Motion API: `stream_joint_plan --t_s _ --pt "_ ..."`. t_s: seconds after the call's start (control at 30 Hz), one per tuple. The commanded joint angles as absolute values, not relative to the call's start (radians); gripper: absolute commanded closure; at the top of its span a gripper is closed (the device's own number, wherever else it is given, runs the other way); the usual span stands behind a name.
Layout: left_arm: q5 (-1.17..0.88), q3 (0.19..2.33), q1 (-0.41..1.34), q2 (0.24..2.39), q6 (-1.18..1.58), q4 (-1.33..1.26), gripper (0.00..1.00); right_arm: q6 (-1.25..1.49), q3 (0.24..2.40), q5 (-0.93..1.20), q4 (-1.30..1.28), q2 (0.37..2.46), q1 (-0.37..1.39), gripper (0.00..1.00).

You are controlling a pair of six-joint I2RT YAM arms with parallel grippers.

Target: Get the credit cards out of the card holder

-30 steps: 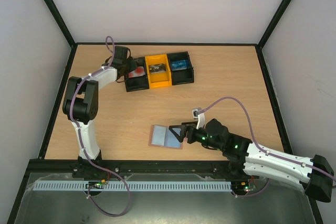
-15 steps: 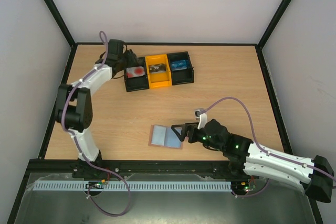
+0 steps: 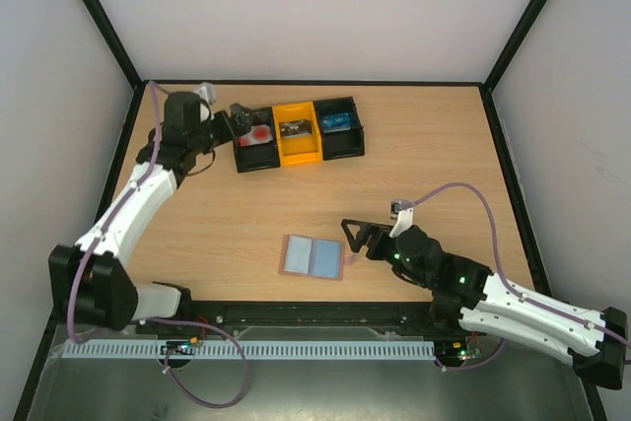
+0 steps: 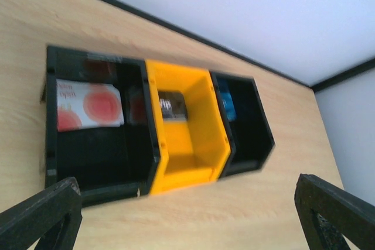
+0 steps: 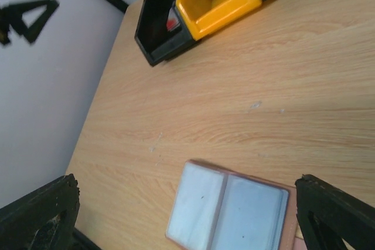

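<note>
**Asker:** Card holder (image 3: 314, 256) lies open and flat on the table (image 3: 424, 155), near the front edge, with both blue-grey panels facing up. Why is the right gripper (image 3: 351, 241) just beside its right edge?

**Answerer:** It is drawing back from the holder, its work there probably done. The fingers are wide apart and grip nothing. From the right wrist view, the panels look bare.

**Asker:** And where are the credit cards (image 4: 88, 105)?

**Answerer:** The pale card with the red round mark (image 3: 258, 135) lies in the left black compartment of the black-and-yellow tray (image 3: 300, 157), well apart from the holder. The red beside it is only its reflection in the shiny walls.

**Asker:** Why does the left gripper (image 3: 229, 122) hover there?

**Answerer:** Its fingers are spread and empty, just beside that compartment. This suggests the card is already put down, so the task seems nearly finished.
</note>
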State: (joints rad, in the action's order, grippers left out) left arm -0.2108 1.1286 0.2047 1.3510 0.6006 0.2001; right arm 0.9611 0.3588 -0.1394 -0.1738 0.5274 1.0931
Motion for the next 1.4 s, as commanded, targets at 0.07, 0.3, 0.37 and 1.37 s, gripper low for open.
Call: stream_joint_plan --t_s 0.07,0.3,0.37,1.37 --pt "-0.415 0.942 0.237 1.139 0.508 0.255 0.0 1.048 0.395 -0.315 -0.272 0.468 1.092 0.02" --pt "-0.545 0.729 0.278 0.945 0.533 0.236 0.0 1.067 0.394 -0.336 -0.274 0.468 1.092 0.02" --pt "-0.58 0.688 0.287 0.919 0.533 0.243 0.0 1.063 0.403 -0.338 -0.275 0.457 1.092 0.02" --pt "-0.578 0.676 0.294 0.639 0.621 0.296 0.0 1.02 0.466 -0.326 -0.31 0.331 1.093 0.02"
